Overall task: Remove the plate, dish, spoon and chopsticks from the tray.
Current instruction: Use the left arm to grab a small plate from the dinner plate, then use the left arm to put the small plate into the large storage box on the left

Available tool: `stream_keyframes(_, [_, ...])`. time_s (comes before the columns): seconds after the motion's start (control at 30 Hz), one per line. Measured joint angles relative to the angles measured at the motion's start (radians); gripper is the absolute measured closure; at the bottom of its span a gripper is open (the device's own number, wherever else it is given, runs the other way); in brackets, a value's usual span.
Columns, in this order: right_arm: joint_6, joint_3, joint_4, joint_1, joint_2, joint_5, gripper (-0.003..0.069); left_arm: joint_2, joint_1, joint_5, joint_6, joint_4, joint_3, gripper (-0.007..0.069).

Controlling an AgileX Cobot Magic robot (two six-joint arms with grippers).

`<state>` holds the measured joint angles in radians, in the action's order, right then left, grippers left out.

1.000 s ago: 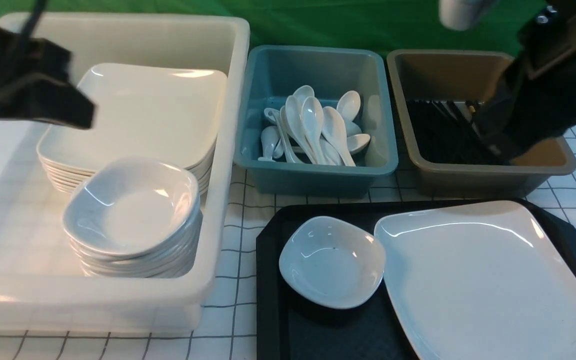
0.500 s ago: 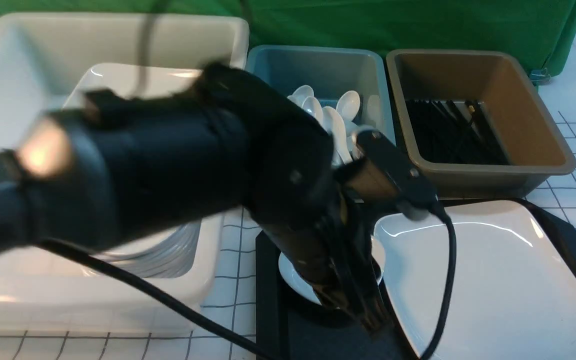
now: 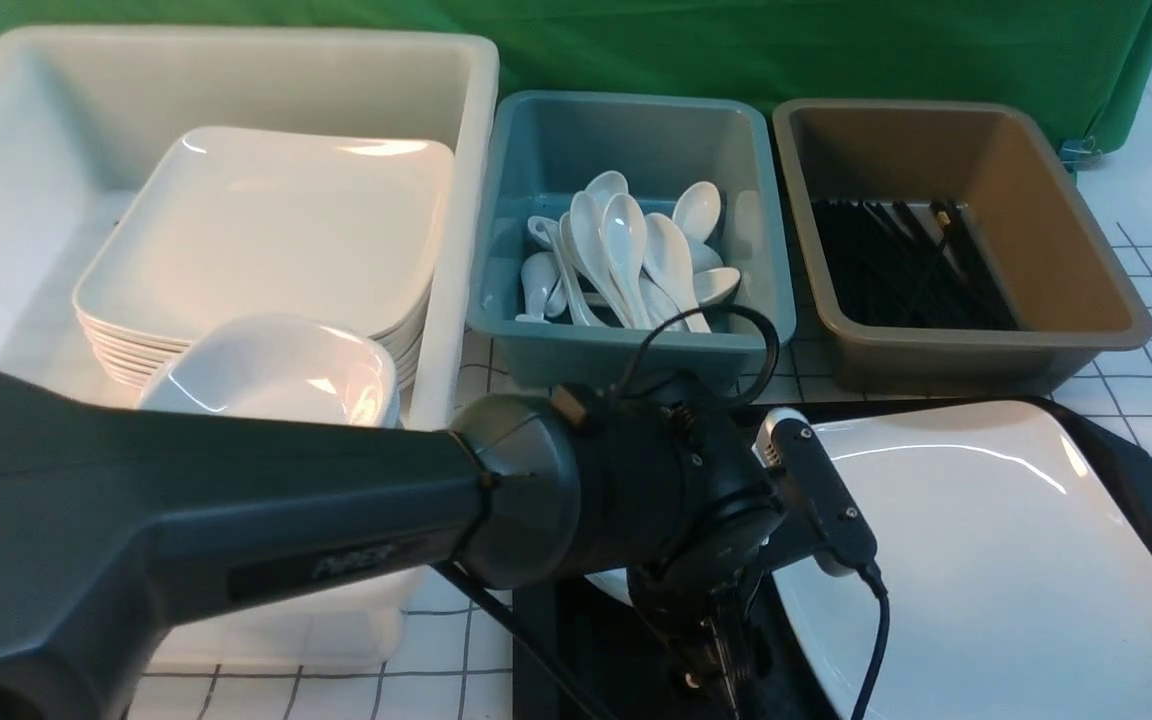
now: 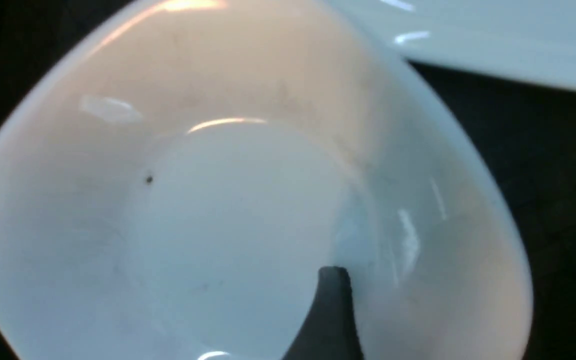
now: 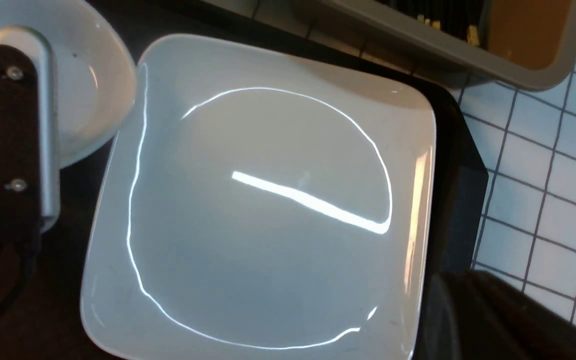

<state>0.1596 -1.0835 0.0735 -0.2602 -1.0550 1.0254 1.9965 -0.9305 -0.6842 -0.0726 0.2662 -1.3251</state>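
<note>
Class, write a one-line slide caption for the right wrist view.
Large white plate on the black tray, small dish beside it, brown tub just off the tray.

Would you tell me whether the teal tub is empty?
No, the teal tub holds a pile of white soup spoons.

Under the left pincer [image 3: 716,680] we saw a white dish [image 4: 218,200] and a black tray [image 3: 1136,470], beside it a glossy white plate [image 3: 986,560]. Beyond stood a teal tub [image 3: 626,345] and a brown tub [image 3: 976,350].
</note>
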Motion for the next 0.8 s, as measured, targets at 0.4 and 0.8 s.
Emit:
stream_keyframes(0.4, [0.004, 0.000, -0.015, 0.000, 0.039, -0.004, 0.0645, -0.052, 0.001, -0.092, -0.001, -0.031, -0.092, 0.0580])
stream_keyframes(0.8, [0.045, -0.021, -0.133, 0.000, 0.039, -0.037, 0.0645, -0.342, -0.001, -0.394, 0.105, 0.035, -0.419, 0.0599])
